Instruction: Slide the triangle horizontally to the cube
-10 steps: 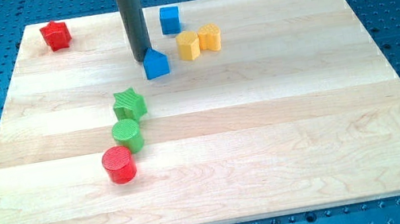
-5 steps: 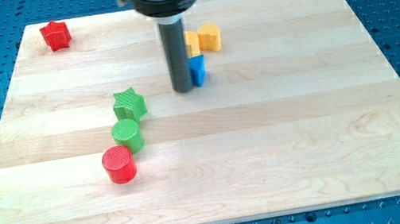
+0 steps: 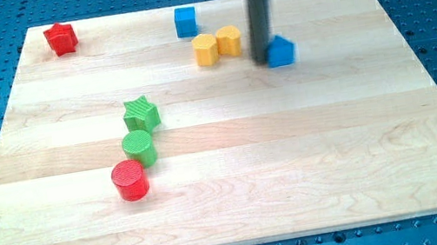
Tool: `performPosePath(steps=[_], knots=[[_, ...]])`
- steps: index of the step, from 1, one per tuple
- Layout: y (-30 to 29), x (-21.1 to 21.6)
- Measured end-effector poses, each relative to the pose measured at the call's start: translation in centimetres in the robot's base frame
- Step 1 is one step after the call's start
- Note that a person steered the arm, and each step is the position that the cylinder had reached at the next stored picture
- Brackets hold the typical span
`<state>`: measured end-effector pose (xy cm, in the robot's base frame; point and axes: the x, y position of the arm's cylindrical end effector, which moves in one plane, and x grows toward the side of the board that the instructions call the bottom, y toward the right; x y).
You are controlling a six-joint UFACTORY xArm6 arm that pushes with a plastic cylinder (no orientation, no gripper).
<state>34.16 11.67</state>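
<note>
The blue triangle block [image 3: 281, 51] lies right of the view's centre near the top of the wooden board [image 3: 229, 191]. My tip [image 3: 263, 59] touches the triangle's left side. The blue cube [image 3: 185, 21] stands near the view's top edge, well to the left of the triangle and a little higher. Two yellow blocks [image 3: 217, 45] lie between them, just below and to the right of the cube.
A red star block [image 3: 60, 38] sits at the top left. A green star [image 3: 141, 113], a green cylinder [image 3: 140, 147] and a red cylinder [image 3: 130, 179] form a line at the left of centre.
My tip and the blue triangle have moved to the view's right, from left of the yellow blocks to right of them. The triangle is now farther from the cube.
</note>
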Motion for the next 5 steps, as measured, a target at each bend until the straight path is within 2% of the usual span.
performPosePath(steps=[1,2,3,4,5], knots=[[-4.1,1.8],[0.6,3.5],[4.4,0.1],[5.2,-3.2],[5.9,-2.0]])
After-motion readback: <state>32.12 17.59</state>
